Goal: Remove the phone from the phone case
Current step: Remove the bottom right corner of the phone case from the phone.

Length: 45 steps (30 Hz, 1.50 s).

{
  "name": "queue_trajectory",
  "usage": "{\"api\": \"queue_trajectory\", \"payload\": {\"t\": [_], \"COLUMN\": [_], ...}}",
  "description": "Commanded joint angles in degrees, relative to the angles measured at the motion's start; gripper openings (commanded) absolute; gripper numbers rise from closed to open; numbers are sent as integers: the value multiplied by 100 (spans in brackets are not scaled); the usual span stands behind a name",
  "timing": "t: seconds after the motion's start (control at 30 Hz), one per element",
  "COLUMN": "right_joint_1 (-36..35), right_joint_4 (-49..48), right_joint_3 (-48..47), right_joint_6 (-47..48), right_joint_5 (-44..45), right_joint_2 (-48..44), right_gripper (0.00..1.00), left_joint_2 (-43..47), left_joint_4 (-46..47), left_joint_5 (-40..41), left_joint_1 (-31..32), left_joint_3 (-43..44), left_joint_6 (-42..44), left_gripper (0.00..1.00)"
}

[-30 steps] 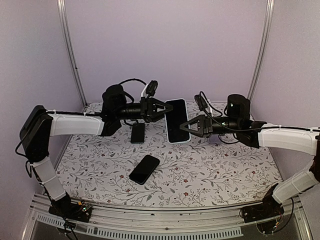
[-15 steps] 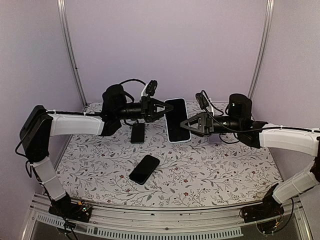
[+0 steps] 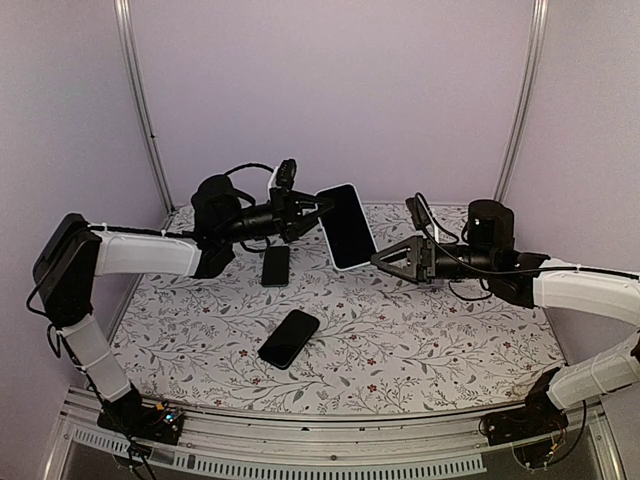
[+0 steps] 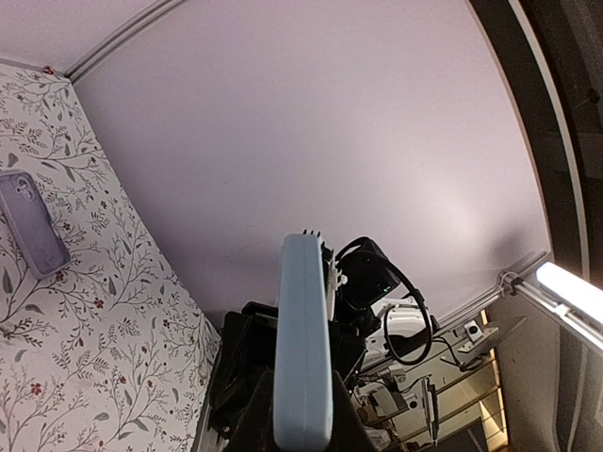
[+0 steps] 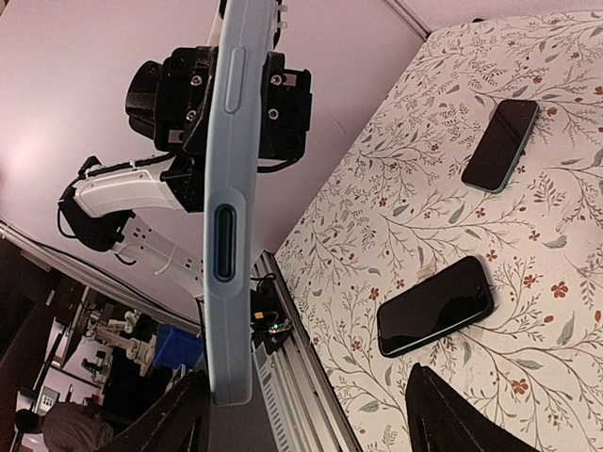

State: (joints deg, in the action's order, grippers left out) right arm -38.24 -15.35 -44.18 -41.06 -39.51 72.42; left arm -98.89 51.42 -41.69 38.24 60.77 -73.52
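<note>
A phone [image 3: 348, 230] with a dark screen sits in a pale blue phone case [image 4: 303, 339] and hangs tilted above the back of the table. My left gripper [image 3: 312, 208] is shut on the case's left edge, and the left wrist view shows both fingers pressed against the case's sides. The right gripper [image 3: 383, 260] stands open just right of the case's lower corner, not touching it. In the right wrist view the case [image 5: 229, 188] is edge-on near the left finger [image 5: 179, 419], and nothing lies between the two fingers.
A black phone [image 3: 288, 338] lies flat mid-table and shows again as the black phone [image 5: 435, 306] in the right wrist view. A smaller phone [image 3: 275, 265] lies behind it, below the left gripper. The floral table mat [image 3: 450, 340] ends at a metal rail at the front.
The right gripper has opened and drawn back to the right, off the case's lower corner. The left gripper has shut on the case and carried it slightly left and up, tilting it.
</note>
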Motion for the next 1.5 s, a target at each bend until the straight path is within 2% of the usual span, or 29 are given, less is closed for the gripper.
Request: {"api": "queue_trajectory", "payload": {"t": [0.0,0.47,1.1,1.47], "right_joint_1": [9,24,76,171], "right_joint_4": [200,434,463,359], "right_joint_3": [128,160,308,463], "right_joint_6": [133,48,-62,-104], "right_joint_5": [371,743,825,813], "right_joint_2": [-281,-253,13,35], "right_gripper": [73,73,73,73], "left_joint_2": [208,318,260,262], "left_joint_4": [690,970,2527,2980], "left_joint_5": [122,73,71,106], "left_joint_1": [-58,-57,-1,13], "left_joint_3": [-13,-121,-230,-258], "left_joint_6": [-257,-321,-827,-967], "left_gripper": [0,0,0,0]}}
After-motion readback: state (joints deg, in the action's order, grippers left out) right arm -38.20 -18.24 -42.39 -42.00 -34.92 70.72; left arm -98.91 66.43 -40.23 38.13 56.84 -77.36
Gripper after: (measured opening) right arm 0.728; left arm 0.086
